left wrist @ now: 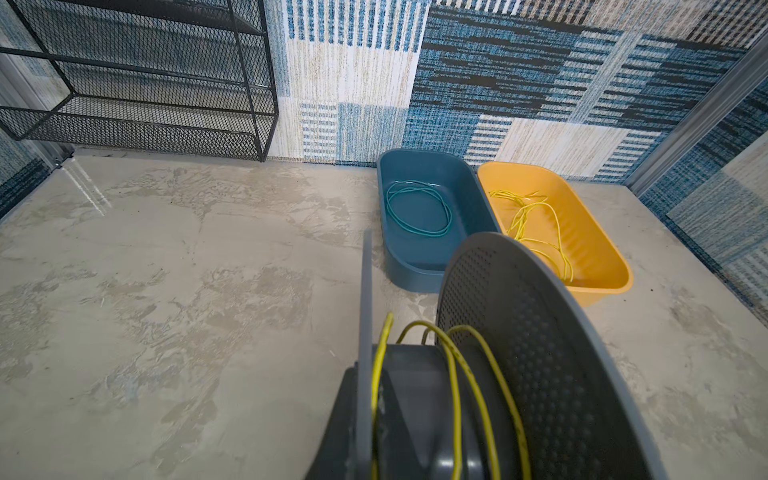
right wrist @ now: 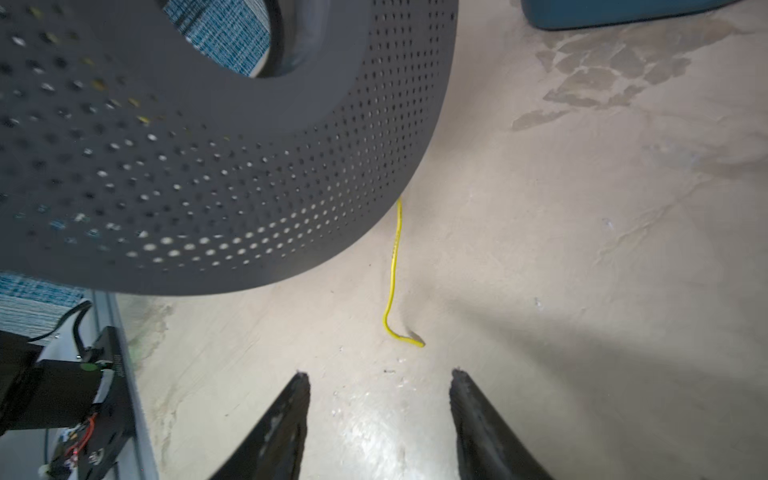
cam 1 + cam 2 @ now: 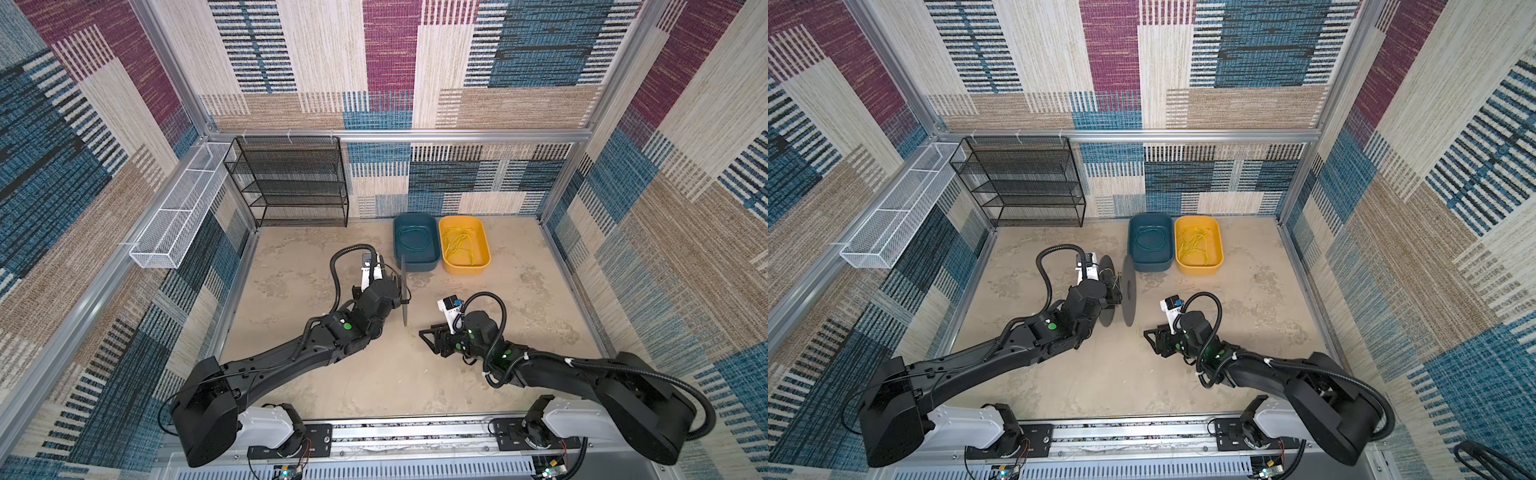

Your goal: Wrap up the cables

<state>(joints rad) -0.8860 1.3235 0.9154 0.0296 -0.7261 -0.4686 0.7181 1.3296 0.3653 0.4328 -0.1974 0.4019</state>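
Note:
A grey spool with perforated flanges is held upright off the table, my left gripper shut on its thin near flange. A few turns of yellow cable lie around its hub. The cable's loose tail hangs from the spool, and its end rests on the table. My right gripper stands open just short of that end, with nothing between its fingers. More yellow cables lie tangled in a yellow bin.
A blue bin next to the yellow one holds a coiled teal cable. A black mesh rack stands at the back left, and a white wire basket hangs on the left wall.

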